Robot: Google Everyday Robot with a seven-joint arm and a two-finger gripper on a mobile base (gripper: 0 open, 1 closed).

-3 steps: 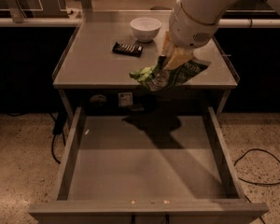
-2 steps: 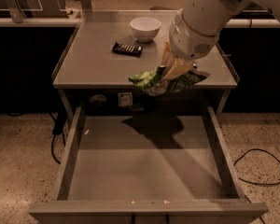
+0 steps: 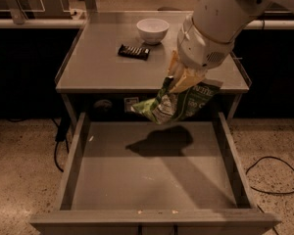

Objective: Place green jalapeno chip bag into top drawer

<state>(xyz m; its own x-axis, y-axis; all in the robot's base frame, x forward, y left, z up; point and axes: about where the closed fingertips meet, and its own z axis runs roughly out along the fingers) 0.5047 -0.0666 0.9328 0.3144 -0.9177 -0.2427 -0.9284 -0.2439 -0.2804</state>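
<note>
Carrying step: holds the chip bag (image 3: 179,104) by its top in the gripper (image 3: 183,80), clamped tight, bag hanging just beneath, over the back part of the open drawer (image 3: 137,180). Next, probably needs lowering toward the bare bottom below, then releasing.

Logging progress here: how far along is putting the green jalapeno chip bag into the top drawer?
Done: the top drawer is open, and the green jalapeno chip bag is up off the table. In hand: the gripper holds the bag above the drawer's rear. Left: lower and release it.
</note>
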